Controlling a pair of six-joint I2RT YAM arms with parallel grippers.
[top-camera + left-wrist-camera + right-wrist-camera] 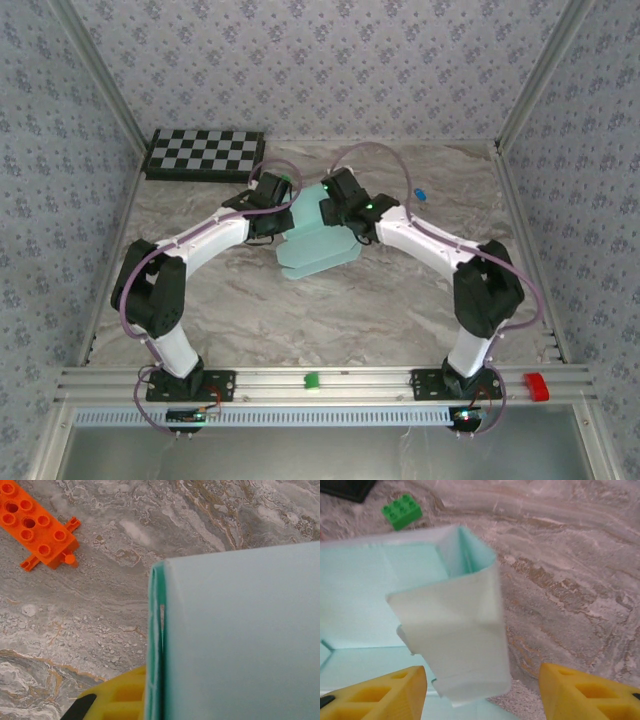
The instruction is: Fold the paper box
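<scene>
At the lower edge of the right wrist view, we see the right gripper (482, 672) spread wide. Its yellow fingers (385, 692) stand either side of a raised flap without touching it. Our left gripper (278, 200) is pressed together. In its wrist view one yellow finger (117, 697) sits against the doubled edge of the card, so we judge that it is pinching the paper box (318, 250) there. The box lies just above the middle of the overhead frame, between the two wrists and partly under them.

We read the folding as begun but far from finished. In the right wrist view one wall stands up and curls into a rounded corner, while a broad flat panel spreads to the left of the frame. Overhead, flat card fans out toward the lower left. The walls have yet to be squared and closed, and we cannot tell which tabs are tucked.

Around the box, the table (300, 320) is grey-brown marble in pattern. An orange block (37, 527) lies at the upper left of the left wrist view, and a green block (402, 511) at the upper left of the right wrist view. Overhead, a checkerboard (205, 153) rests at the upper left and a small blue piece (421, 190) sits right of centre. Flower-patterned walls (320, 60) close in the cell on three sides.
</scene>
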